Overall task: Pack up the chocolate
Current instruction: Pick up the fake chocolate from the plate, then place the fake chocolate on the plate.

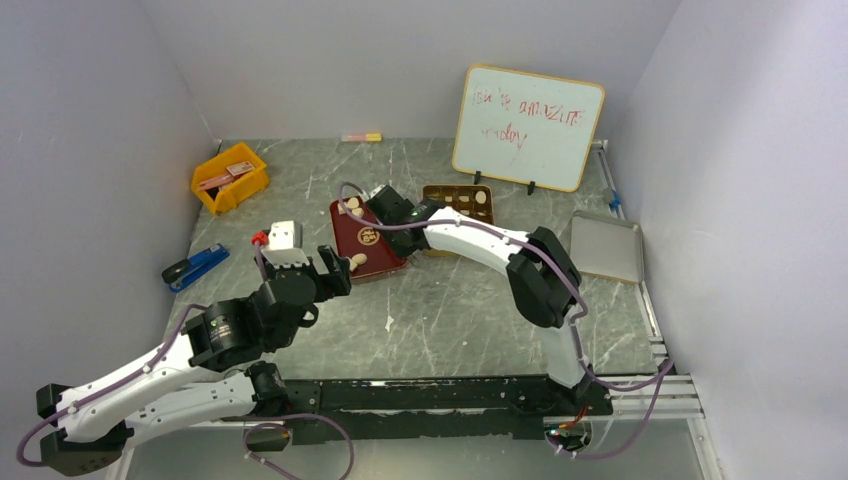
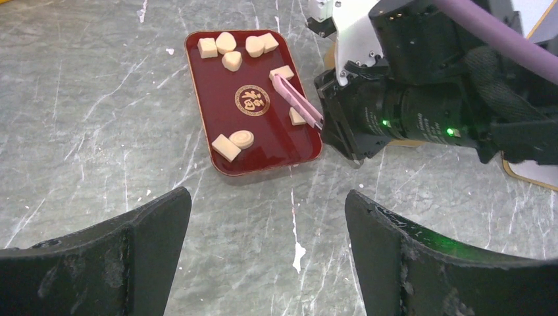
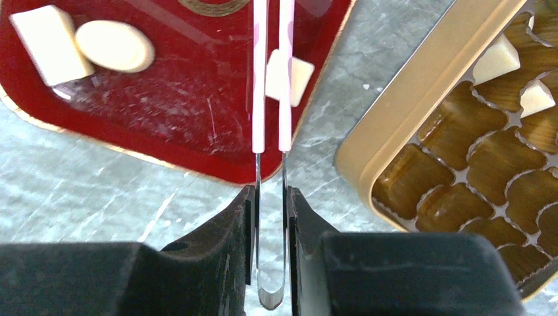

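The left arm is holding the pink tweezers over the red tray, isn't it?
Not quite. It is the right gripper that holds the pink tweezers over the red tray, not the left one. The right wrist view shows the tweezers pinched between its fingers. The left gripper is open and empty.

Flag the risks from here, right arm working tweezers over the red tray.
1. The right gripper pinches the tweezers only at their rear end; the long thin arms might twist or slip when squeezed.
2. A chocolate lies under the tweezer arms near the red tray rim; lowering could push it off.
3. The gold box has small cells; a loosely held piece might miss.
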Available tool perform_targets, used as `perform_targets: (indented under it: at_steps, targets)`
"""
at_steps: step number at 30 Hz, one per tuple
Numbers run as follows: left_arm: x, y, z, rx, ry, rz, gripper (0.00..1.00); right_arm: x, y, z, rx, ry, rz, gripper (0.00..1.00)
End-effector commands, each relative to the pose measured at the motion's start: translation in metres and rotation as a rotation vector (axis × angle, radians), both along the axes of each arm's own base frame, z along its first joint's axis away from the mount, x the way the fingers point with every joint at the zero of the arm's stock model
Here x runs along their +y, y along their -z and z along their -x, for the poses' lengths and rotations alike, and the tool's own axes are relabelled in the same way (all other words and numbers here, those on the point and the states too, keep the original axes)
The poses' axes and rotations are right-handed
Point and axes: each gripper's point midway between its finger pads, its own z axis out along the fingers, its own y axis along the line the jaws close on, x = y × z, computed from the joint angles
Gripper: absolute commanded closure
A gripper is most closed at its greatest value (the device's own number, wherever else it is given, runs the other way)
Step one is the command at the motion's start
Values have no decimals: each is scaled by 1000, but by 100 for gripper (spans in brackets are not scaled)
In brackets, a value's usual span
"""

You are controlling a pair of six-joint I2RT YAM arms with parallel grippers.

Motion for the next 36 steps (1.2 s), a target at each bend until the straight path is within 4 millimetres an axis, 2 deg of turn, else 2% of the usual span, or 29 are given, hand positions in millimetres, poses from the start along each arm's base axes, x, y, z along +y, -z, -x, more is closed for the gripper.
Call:
perform_targets:
  at_steps: [1,15,28,36]
  targets:
    - [-3,-3,-1,-8,-9,22,9,15,-44,17,-62,-45,-84,84]
    - [-3,-8,-1,-12,-3,35,9,28,-34,71,-13,-142,-71,72]
    - [-3,-9,-1,-13,-1,35,9,43,-33,89,-9,-183,-66,66]
    - [-4,-8,-1,-11,0,34,9,48,-43,97,-28,-190,-79,66]
